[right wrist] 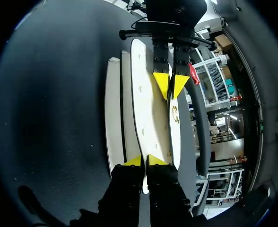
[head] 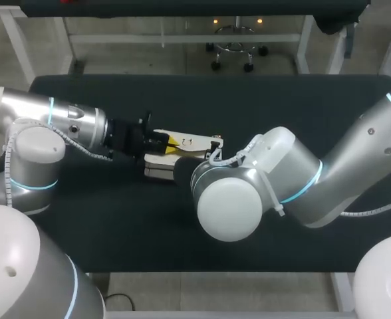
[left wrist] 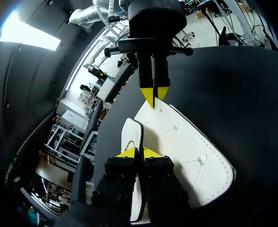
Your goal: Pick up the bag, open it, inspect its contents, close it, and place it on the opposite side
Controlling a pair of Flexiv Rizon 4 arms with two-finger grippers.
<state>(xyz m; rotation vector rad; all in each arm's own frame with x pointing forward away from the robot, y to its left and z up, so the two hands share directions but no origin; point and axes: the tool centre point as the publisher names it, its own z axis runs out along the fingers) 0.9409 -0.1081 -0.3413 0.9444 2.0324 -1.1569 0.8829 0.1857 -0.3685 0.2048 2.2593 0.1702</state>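
On my head feed the worktop (head: pixel 302 106) is a long slab under a dark, matte, near-black covering. It runs almost from one side of the view to the other, with a straight far edge and slightly rounded far corners. A pale rail (head: pixel 182 274) shows just under its near edge, and a pale leg (head: pixel 340 292) drops from it toward the right end. My wrist feeds show the same dark covering, softly lit and faintly speckled with pale flecks close to the camera.

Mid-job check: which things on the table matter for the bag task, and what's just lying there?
For the job: white bag; left gripper, shut on it; right gripper, shut on it.
Just there: black table underneath.
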